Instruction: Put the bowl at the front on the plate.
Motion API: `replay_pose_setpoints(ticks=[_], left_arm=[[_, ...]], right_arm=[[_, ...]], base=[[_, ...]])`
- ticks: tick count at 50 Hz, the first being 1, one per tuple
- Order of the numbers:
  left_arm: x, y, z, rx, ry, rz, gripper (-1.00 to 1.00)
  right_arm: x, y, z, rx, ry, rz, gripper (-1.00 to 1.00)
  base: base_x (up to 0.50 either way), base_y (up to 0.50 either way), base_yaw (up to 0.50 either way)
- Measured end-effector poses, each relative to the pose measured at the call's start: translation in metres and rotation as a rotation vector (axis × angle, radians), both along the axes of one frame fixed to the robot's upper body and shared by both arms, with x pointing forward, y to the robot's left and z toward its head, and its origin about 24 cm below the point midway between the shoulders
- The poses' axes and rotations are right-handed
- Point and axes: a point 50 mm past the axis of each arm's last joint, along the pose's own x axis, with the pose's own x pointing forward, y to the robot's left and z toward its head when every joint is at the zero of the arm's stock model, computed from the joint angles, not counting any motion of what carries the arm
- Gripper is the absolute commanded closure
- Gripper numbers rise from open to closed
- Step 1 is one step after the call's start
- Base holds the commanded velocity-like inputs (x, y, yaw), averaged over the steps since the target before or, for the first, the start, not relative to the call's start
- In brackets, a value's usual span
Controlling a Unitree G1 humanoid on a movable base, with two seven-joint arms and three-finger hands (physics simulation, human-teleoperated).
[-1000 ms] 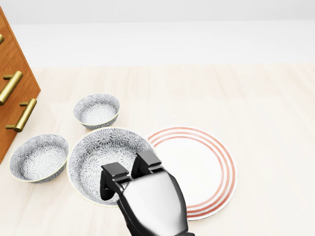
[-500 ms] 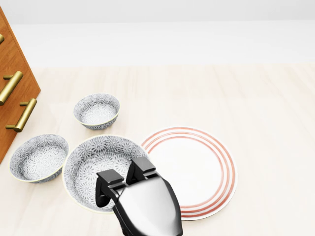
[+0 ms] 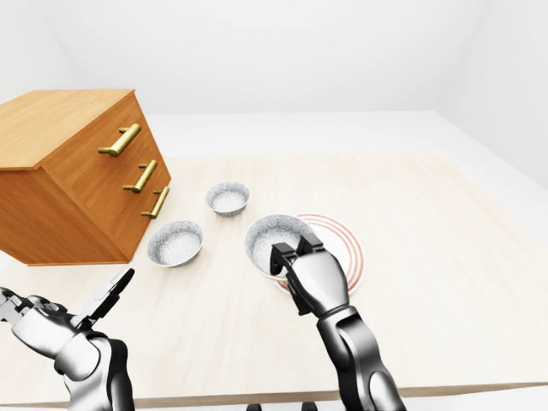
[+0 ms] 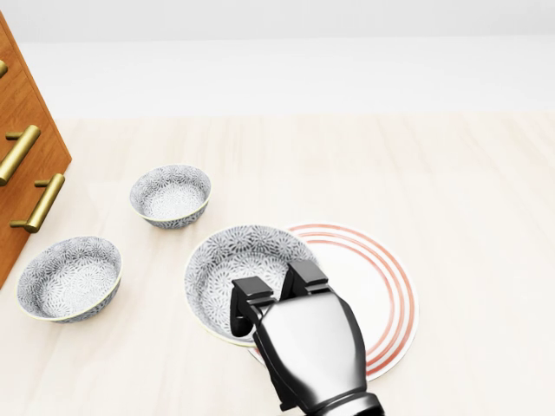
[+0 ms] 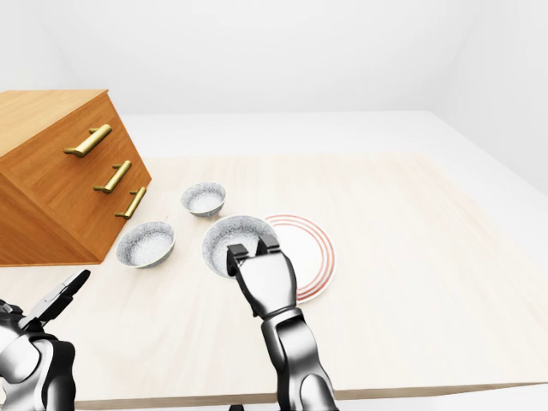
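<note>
The largest patterned bowl [image 4: 232, 264] is the one lowest in the head view. Its right side overlaps the left edge of the white plate with red rings [image 4: 375, 286]. My right hand [image 4: 270, 293] comes up from the bottom edge, and its fingers [image 4: 250, 293] are hooked over the bowl's lower rim, shut on it. Whether the bowl is lifted or rests on the plate's edge I cannot tell. My left hand [image 3: 104, 301] hangs open at the lower left of the left-eye view, far from the bowls.
Two smaller patterned bowls [image 4: 171, 195] [image 4: 69, 277] stand left of the big one. A tilted wooden drawer chest with brass handles [image 3: 77, 180] lies at the left. The pale wooden table [image 4: 460, 182] stretches to the right of the plate.
My right hand has carried the large bowl rightward, from beside the plate to over the plate's left edge. Before that it had drifted slightly left. The small bowls and plate stayed put.
</note>
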Motion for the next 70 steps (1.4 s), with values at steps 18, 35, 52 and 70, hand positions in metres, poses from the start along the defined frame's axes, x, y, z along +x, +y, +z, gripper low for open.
replay_pose_setpoints(ticks=[18, 35, 52, 70], left_arm=[[0.0, 0.0, 0.0, 0.001, 0.0, 0.0, -1.0], [0.002, 0.0, -0.003, 0.004, -0.003, -0.003, -1.0], [0.002, -0.001, -0.002, 0.004, -0.002, -0.004, -1.0], [0.001, 0.0, -0.002, 0.002, -0.004, -0.003, -1.0]], right_arm=[[0.019, -0.03, -0.008, -0.145, 0.049, -0.144, 1.0], [0.029, -0.05, -0.019, -0.144, 0.088, -0.22, 1.0], [0.038, -0.056, -0.026, -0.092, 0.091, -0.238, 1.0], [0.042, -0.054, -0.037, -0.076, 0.103, -0.234, 1.0]], base=[[0.0, 0.0, 0.0], [0.0, 0.0, 0.0], [0.0, 0.0, 0.0], [0.0, 0.0, 0.0]])
